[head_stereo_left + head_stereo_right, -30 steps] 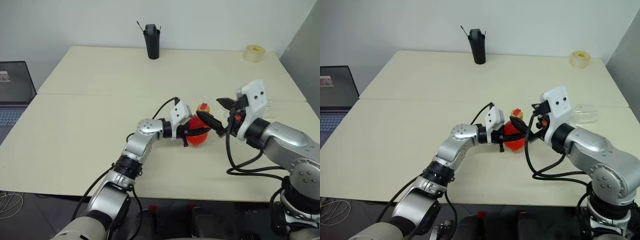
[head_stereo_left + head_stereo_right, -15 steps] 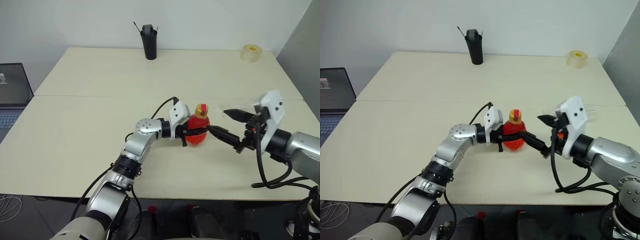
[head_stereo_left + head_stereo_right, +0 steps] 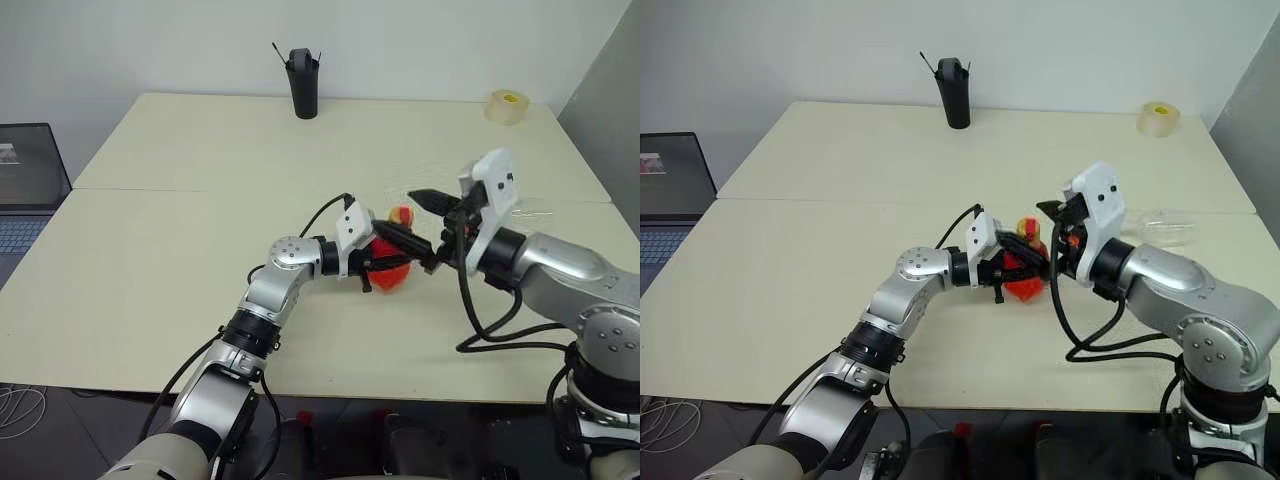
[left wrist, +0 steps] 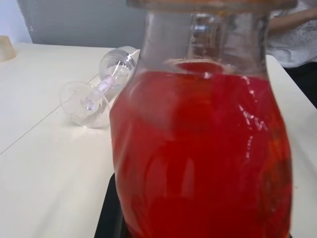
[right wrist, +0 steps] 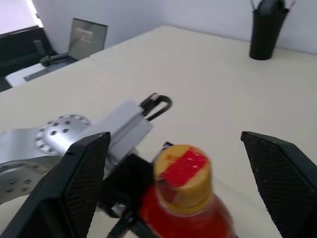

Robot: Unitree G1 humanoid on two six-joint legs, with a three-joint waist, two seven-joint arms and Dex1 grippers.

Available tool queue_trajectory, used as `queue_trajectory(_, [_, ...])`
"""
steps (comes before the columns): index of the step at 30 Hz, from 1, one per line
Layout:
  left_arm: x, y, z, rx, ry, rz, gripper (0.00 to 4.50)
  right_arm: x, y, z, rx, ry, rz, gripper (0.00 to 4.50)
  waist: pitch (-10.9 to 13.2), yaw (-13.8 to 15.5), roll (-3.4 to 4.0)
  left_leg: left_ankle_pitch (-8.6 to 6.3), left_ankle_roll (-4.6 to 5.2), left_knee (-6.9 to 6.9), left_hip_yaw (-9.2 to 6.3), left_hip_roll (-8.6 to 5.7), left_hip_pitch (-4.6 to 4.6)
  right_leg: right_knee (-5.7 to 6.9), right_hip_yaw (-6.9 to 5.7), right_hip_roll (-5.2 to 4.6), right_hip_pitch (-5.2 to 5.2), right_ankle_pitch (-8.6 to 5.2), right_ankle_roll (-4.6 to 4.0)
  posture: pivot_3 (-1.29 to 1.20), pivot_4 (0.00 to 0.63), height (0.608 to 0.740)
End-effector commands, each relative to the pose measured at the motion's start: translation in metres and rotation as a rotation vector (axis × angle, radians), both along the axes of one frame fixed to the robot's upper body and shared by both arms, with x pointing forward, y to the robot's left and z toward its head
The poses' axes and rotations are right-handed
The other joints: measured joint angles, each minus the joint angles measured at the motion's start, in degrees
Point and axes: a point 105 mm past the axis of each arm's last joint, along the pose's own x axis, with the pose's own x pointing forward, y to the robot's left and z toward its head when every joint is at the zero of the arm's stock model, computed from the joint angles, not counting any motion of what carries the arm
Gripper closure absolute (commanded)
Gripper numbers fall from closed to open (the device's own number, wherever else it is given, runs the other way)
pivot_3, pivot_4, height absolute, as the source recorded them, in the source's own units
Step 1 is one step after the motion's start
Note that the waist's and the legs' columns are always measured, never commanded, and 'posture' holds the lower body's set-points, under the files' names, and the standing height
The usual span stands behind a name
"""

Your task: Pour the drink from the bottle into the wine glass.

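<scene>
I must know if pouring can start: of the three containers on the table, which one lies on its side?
The clear stemmed wine glass; the red-filled plastic bottle and black pen holder stand upright.

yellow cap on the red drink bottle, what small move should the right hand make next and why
Probably close the right hand on the small yellow cap to twist it off. Its open fingers stand on either side of the cap, which is still on the small clear plastic bottle of red drink clamped upright by the left hand. The clear stemmed wine glass lies on its side, so nothing can be poured yet.
</scene>
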Motion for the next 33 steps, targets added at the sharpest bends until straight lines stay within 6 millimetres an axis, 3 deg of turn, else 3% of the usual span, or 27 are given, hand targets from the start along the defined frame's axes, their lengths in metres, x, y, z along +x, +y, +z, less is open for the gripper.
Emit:
queue_trajectory(1, [-0.002,-0.001,0.022,-0.047,-0.079,-0.008,3.60,0.005,-0.001,0.015,0.017,-0.075,-0.017,0.00,0.0,0.0,0.00,0.00,0.00,0.00,-0.01,0.00,0.00,0.00,0.00,0.00,0.00,0.00,0.00,0.00,0.150,0.740])
queue_trajectory(15, [-0.004,-0.002,0.020,-0.044,-0.078,-0.011,3.60,0.004,-0.011,0.005,-0.002,-0.041,-0.068,0.00,0.0,0.0,0.00,0.00,0.00,0.00,-0.01,0.02,-0.01,0.00,0.00,-0.01,0.00,0.00,0.00,0.00,0.150,0.740])
queue_trajectory(26, [-0.004,-0.003,0.021,-0.044,-0.078,-0.017,3.60,-0.028,-0.051,0.001,-0.082,-0.006,-0.040,0.00,0.0,0.2,0.00,-0.01,0.02,0.00,-0.01,-0.01,-0.02,-0.03,0.01,-0.02,0.02,0.00,0.00,0.00,0.150,0.740])
queue_trajectory(33, [-0.002,-0.001,0.021,-0.040,-0.079,-0.011,3.60,-0.046,-0.042,-0.007,-0.121,0.037,0.072,0.00,0.0,0.0,0.00,-0.01,0.03,-0.01,0.00,-0.01,0.01,0.01,0.03,0.03,0.02,0.00,0.00,0.00,0.150,0.740])
